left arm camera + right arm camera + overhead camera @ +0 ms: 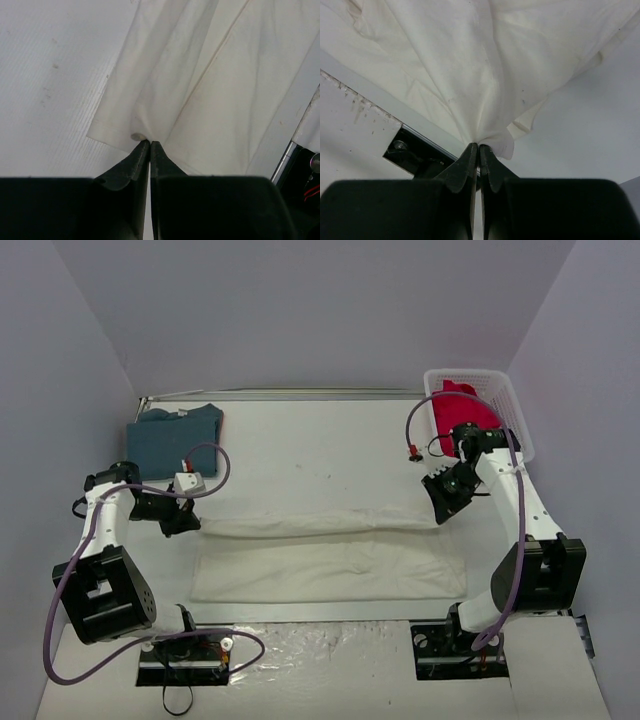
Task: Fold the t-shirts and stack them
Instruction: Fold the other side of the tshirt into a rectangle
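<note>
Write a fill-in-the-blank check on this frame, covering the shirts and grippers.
1. The left gripper and right gripper are both ___ on the cream shirt.
2. The red shirt lies in the ___.
3. The teal shirt lies nearer the ___ gripper.
Missing: shut; basket; left.

Top external: fixed high behind both arms, tilted down and forward over the whole table [330,445], far enough back to take in both arm bases at the bottom edge and 3 walls around.

Left wrist: set just behind the left gripper [150,143], aimed along its dark fingers [127,167], very close above the cream-white t-shirt [210,85], with the table's near metal rail [284,159] at frame right.

Right wrist: same close placement behind the right gripper [479,146], looking down with that rail at frame left.

Shared by all 3: that 1 shirt, whole only from above, its 2 opposite ends in the wrist views.
</note>
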Controlling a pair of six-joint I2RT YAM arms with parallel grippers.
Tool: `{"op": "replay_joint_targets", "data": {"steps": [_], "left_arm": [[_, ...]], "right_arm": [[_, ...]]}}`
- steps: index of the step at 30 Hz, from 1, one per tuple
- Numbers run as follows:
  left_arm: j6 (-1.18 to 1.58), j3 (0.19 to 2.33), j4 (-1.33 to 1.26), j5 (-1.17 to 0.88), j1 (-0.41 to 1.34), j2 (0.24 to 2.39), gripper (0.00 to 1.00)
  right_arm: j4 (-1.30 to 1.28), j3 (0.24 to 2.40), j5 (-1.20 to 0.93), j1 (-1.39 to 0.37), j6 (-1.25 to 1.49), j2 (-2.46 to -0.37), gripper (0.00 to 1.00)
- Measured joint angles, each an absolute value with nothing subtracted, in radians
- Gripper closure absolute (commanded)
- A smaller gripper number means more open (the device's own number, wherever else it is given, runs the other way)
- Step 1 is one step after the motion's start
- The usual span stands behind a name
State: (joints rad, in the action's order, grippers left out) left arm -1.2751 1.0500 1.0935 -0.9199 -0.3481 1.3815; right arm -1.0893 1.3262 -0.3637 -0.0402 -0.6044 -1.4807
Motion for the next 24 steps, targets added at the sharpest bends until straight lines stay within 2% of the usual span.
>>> {"op": "replay_joint_targets", "data": {"steps": [2,3,4,5,6,10,18,24], "left_arm": [[-1.296,1.048,1.107,-0.919,-0.348,1.382,0.95],[-1.307,1.046,1.111,-0.919,-0.348,1.382,0.84],[-1.320,1.042,1.115,-0.918,-0.348,1.381,0.76],[-1.335,1.038,1.124,-0.916,-0.348,1.381,0.70],[-1.351,1.036,1.137,-0.914,-0.348,1.381,0.63],[-1.426,1.044,1.224,-0.909,-0.348,1.381,0.58],[-1.478,1.155,1.288,-0.900,-0.348,1.381,0.56],[-1.260,1.199,1.255,-0.947,-0.348,1.381,0.57]], "right_arm": [[-1.098,1.311,-0.367,-0.040,-0.612,-1.481,1.00],[-1.101,1.303,-0.371,-0.040,-0.617,-1.480,0.88],[-1.104,1.296,-0.374,-0.041,-0.618,-1.480,0.74],[-1.105,1.285,-0.376,-0.041,-0.622,-1.477,0.63],[-1.109,1.274,-0.378,-0.042,-0.629,-1.475,0.60],[-1.119,1.239,-0.382,-0.047,-0.646,-1.473,0.57],[-1.124,1.283,-0.392,-0.047,-0.656,-1.489,0.57],[-1.103,1.399,-0.485,-0.065,-0.673,-1.645,0.59]]}}
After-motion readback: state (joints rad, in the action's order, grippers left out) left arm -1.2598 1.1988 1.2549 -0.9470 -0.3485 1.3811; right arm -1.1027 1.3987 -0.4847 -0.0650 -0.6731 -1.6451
